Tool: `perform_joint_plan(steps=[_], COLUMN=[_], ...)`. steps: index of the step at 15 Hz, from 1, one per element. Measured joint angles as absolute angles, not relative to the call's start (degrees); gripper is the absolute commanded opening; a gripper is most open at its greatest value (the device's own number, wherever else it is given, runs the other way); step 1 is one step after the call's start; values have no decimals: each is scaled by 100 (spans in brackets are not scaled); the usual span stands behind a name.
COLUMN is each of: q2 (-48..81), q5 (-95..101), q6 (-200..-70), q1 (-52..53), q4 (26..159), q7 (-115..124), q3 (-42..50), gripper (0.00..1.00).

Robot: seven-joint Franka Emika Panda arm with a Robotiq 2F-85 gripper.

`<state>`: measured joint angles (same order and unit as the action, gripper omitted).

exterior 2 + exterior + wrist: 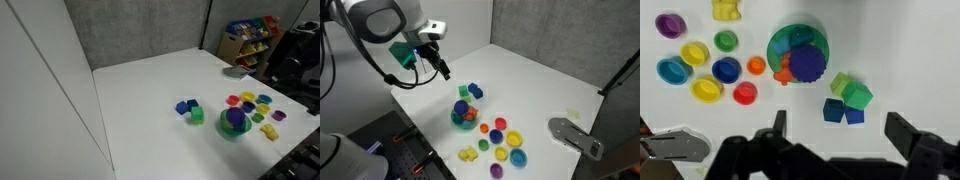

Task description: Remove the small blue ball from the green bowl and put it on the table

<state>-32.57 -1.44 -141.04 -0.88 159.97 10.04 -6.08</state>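
Above white flat bench (530,75) | end effector (838,125) spread wide, empty, held high, we judge, for aiming | round teal-green translucent bowl (774,42) heaped with toys | tiny blue ball: we cannot isolate it inside.

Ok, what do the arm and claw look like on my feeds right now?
The arm is glossy white with dark grey joint caps. The claw is black with two slim fingers. A teal-green piece sits at its wrist, and a black cable loops beneath.
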Motion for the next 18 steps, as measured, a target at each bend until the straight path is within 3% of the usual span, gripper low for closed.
perform_joint_plan(steps=[11,18], q2=[-1380,-1221], q5=[271,297], q6=[-14819,-14852], q1=[-401,-355], q4=[15872,15826], q7=[1905,1951], q3=[-856,-788], gripper=[100,100])
